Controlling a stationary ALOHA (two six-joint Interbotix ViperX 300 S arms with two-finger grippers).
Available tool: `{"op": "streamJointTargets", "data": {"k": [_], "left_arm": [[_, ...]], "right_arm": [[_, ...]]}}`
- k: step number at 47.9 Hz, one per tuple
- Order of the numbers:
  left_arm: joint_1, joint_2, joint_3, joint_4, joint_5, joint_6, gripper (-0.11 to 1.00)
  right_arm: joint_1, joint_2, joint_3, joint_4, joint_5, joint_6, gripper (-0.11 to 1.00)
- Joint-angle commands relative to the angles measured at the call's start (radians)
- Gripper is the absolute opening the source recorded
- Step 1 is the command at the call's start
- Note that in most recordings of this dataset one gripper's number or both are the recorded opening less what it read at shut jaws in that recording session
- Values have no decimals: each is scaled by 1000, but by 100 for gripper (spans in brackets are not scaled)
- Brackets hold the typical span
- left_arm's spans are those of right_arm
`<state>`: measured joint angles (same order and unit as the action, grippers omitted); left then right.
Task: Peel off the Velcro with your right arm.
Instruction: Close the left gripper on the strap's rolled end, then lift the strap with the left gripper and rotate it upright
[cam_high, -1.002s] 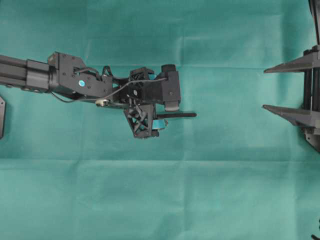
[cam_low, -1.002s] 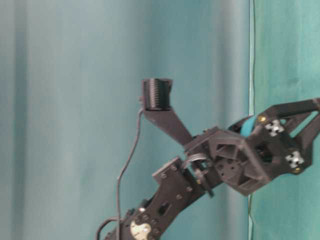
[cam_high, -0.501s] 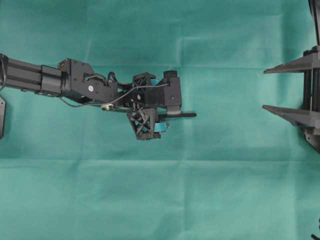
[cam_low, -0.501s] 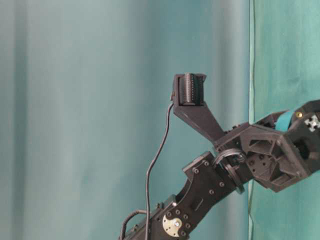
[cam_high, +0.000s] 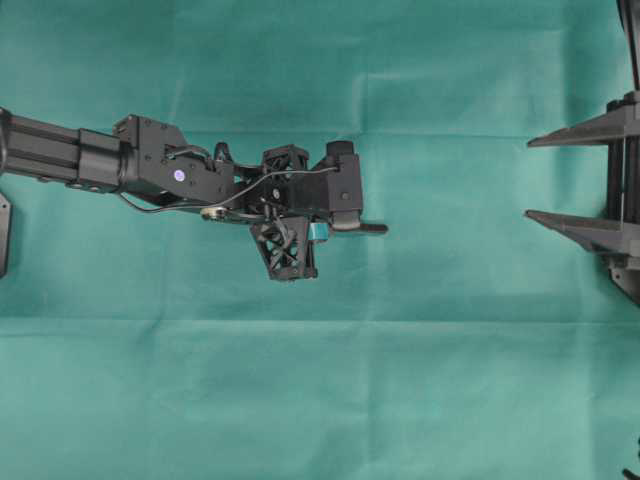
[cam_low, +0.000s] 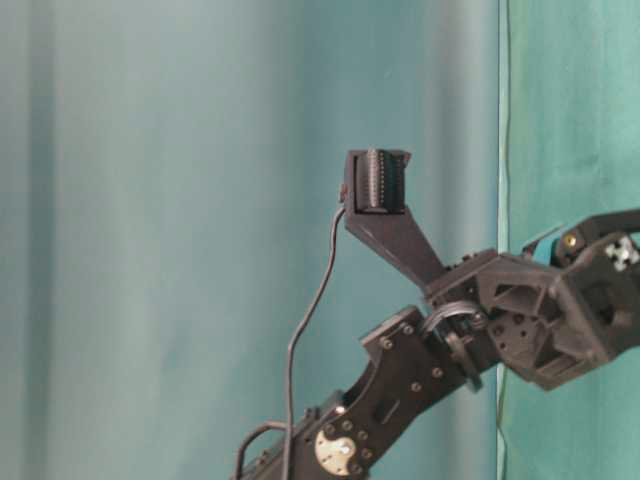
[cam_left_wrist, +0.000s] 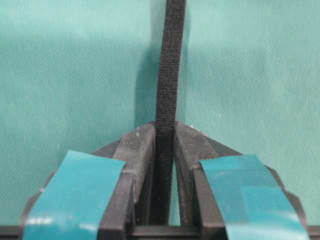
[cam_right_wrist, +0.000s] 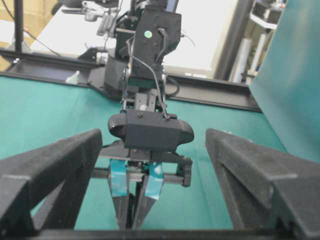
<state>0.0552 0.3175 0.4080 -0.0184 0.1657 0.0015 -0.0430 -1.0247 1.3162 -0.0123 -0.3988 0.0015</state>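
The Velcro (cam_high: 371, 228) is a narrow black strip poking out rightward from my left gripper (cam_high: 332, 229). In the left wrist view the Velcro (cam_left_wrist: 168, 70) stands on edge, running away from the teal-taped fingers (cam_left_wrist: 139, 147), and the left gripper (cam_left_wrist: 165, 128) is shut on its near end. The right arm waits at the far right with its right gripper (cam_high: 530, 178) open and well apart from the strip. From the right wrist view, the plain black wedge fingers (cam_right_wrist: 56, 162) frame the left gripper (cam_right_wrist: 131, 220), which points toward them.
Green cloth (cam_high: 320, 380) covers the table, with a fold line across the lower part. A black part (cam_high: 3, 235) sits at the left edge. Behind the left arm, the right wrist view shows a black table rail (cam_right_wrist: 210, 92) and workshop clutter.
The left gripper's jaws have closed onto the Velcro, which they stood open around before. The left arm shifted slightly and the strip's free end drew a little left. The right arm has not moved.
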Motion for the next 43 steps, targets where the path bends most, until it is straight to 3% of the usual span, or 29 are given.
{"op": "streamJointTargets", "data": {"k": [1,20,43], "left_arm": [[3,-67,-12,0,6,2,9],[2,-250,31,-2,5,-12,9],[-8,-407,71,-5,-20,-74,9]], "right_arm": [[-2,9,-11,-2,-11,-2,65],[-2,8,-37,-61,-29,-8,65],[0,61,-140,-183,-20,-12,65]]}}
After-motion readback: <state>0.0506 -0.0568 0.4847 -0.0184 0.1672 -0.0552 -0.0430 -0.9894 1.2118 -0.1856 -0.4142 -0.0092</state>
